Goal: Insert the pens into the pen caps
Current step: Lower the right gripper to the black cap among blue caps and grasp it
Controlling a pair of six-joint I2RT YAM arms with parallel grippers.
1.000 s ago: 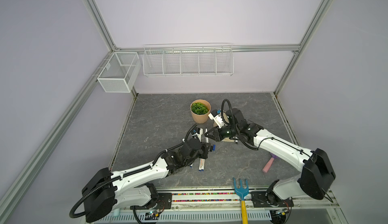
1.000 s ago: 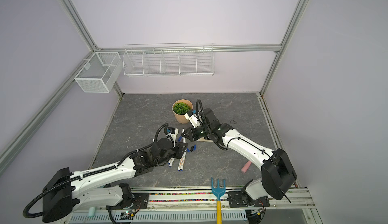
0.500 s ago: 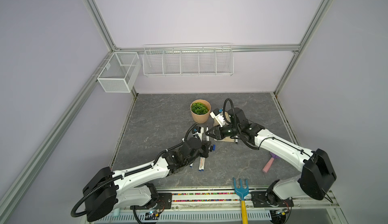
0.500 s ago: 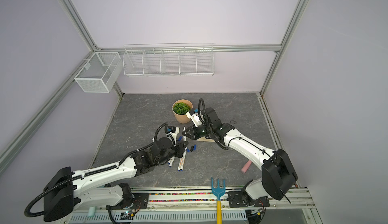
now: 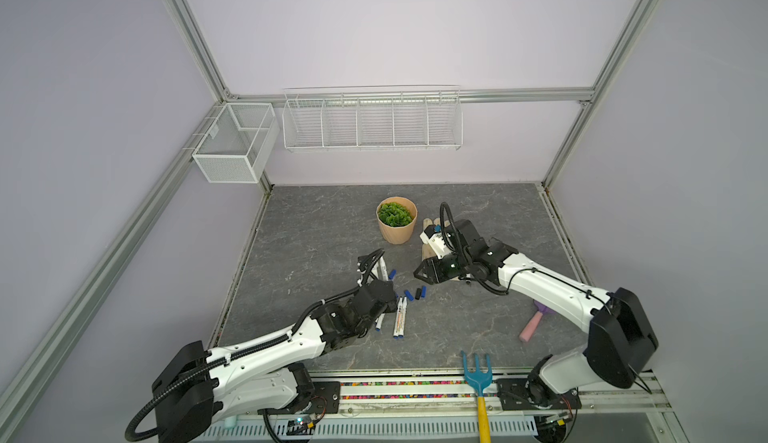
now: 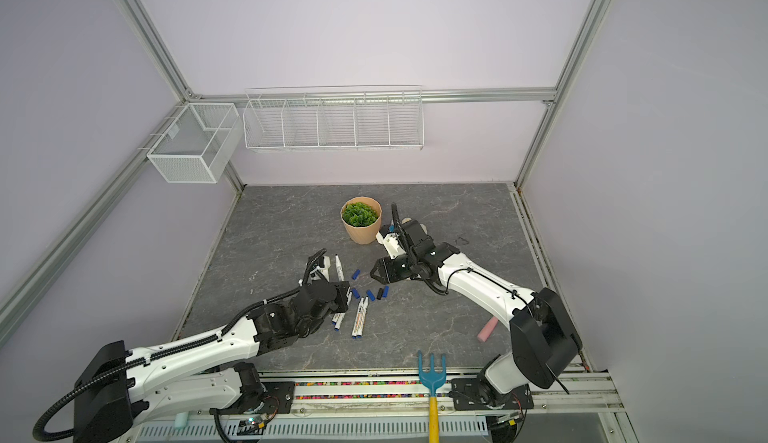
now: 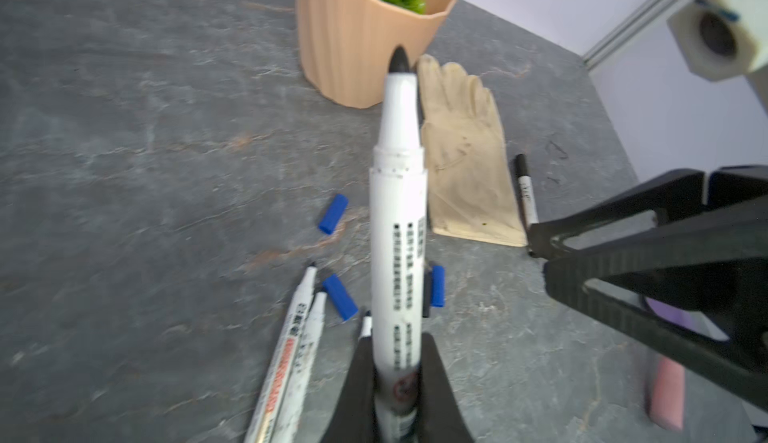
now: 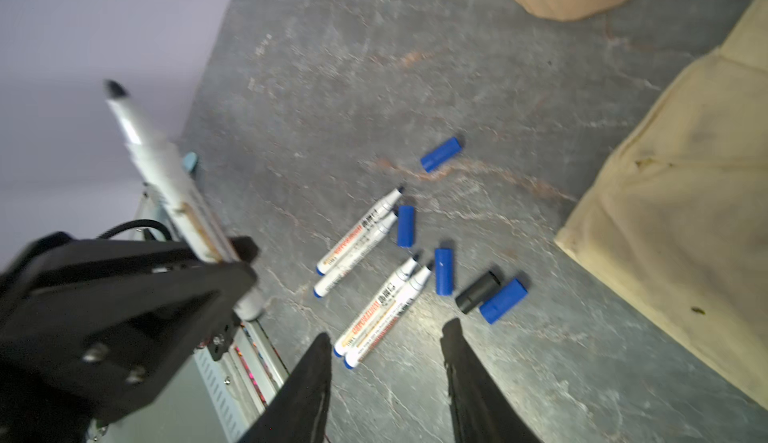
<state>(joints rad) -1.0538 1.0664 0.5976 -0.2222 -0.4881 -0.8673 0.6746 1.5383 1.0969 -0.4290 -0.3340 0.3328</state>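
Note:
My left gripper (image 7: 395,339) is shut on a white-barrelled pen (image 7: 397,233) with a bare black tip, and holds it clear of the table, tilted up. In both top views that pen (image 6: 339,268) sticks out beyond the left gripper (image 5: 388,299). Several more pens (image 8: 386,308) lie in pairs on the grey table (image 5: 324,229). Just beyond them lie several blue pen caps (image 8: 443,271) and a black cap (image 8: 477,292). My right gripper (image 8: 387,331) hangs open over the pens and caps with nothing between its fingers, facing the left gripper (image 8: 124,295).
A tan pot with a green plant (image 5: 397,223) stands behind the pens. A cream glove (image 7: 465,162) lies beside it with a thin black marker (image 7: 525,196) at its edge. A pink object (image 5: 532,328) and a blue garden fork (image 5: 478,374) lie at the front right.
The right gripper's jaws have opened from shut and it has dropped slightly toward the caps. The left gripper has closed on the pen and keeps it.

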